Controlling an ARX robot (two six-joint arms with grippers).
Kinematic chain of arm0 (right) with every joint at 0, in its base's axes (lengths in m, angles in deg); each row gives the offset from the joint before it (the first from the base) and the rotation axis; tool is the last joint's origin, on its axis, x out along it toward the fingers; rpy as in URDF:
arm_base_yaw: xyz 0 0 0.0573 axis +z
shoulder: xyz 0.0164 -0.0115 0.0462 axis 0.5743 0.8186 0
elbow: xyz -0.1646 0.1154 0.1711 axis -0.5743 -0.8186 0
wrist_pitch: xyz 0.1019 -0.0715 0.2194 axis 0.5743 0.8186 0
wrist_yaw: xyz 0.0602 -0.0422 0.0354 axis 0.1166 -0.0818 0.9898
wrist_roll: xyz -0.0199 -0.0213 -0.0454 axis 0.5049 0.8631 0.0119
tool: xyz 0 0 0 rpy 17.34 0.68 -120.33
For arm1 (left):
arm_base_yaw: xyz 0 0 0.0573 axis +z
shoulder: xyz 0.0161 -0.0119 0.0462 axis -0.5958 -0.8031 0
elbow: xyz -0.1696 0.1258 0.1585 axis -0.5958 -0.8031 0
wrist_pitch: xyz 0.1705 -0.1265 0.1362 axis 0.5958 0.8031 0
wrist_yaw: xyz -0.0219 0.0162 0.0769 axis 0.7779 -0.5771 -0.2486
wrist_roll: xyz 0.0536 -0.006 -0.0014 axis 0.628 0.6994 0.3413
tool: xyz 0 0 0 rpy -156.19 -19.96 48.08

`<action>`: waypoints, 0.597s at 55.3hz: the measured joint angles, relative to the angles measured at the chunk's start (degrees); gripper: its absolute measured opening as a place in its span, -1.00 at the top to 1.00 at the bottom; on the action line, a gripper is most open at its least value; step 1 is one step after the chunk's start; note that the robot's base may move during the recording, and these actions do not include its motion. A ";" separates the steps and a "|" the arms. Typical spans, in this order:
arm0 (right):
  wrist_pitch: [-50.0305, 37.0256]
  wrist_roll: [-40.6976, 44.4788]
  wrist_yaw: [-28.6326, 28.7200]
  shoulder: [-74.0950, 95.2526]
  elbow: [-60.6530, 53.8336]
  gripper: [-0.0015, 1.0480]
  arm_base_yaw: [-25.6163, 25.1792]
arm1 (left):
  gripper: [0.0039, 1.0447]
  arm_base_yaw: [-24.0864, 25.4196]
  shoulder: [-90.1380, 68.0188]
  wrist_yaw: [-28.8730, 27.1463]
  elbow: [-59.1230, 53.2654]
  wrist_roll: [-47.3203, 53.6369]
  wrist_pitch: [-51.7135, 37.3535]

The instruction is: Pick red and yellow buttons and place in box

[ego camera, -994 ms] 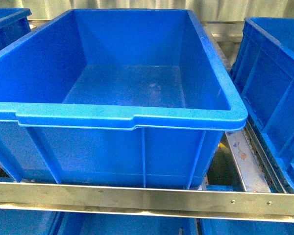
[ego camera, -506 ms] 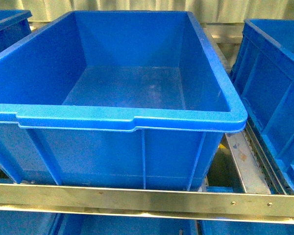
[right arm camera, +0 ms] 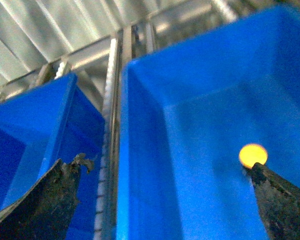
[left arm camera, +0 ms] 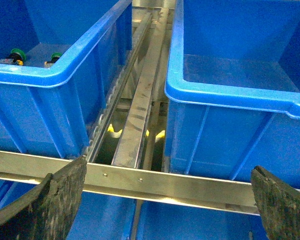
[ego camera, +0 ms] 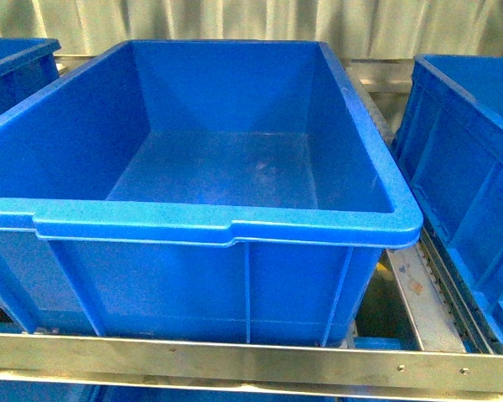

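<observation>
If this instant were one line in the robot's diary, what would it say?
centre box: empty | left gripper: open, holding nothing | right gripper: open, above yellow button

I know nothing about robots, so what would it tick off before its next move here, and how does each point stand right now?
1. Middle box empty and ready to receive: ok, its floor shows bare in the front view.
2. A wanted button located: ok, a yellow button lies in a box under the right wrist camera.
3. Red buttons located: not ok, none shows in any view.
4. Wrong ones told apart: ok, two green-capped switches sit in the left-hand box.
5. Right pincer open and empty: ok, fingers wide apart.
6. Left pincer open and empty: ok, it hangs over the metal rail.
</observation>
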 joint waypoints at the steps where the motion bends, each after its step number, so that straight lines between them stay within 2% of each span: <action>1: -1.99 0.98 -0.87 -1.27 -1.51 -0.80 0.04 | -0.85 0.00 0.00 -0.02 0.00 0.00 0.00; 4: -7.08 6.82 -2.69 -5.75 -6.73 -0.61 0.44 | -0.85 0.00 0.00 0.00 0.00 0.02 0.00; 10: -9.40 14.21 -4.79 -14.49 -16.50 -0.27 2.36 | -0.85 0.00 0.00 0.00 0.00 0.00 0.00; 15: -9.90 16.70 -7.98 -20.81 -23.96 -0.01 5.11 | -0.85 0.00 0.00 0.00 0.00 0.02 0.00; 20: -12.07 18.12 -17.11 -29.11 -35.08 0.43 13.97 | -0.85 0.00 0.00 0.00 0.00 0.02 0.00; 22: -12.39 18.47 -17.59 -30.88 -37.68 0.59 15.89 | -0.85 0.00 0.00 0.00 0.00 0.00 0.00; 27: -12.79 18.88 -18.29 -32.85 -40.22 0.89 16.59 | -0.85 0.00 0.00 0.02 0.00 0.00 0.00; 33: -12.94 19.10 -18.56 -34.99 -42.38 0.93 16.66 | -0.85 0.00 0.00 0.00 0.00 0.02 0.00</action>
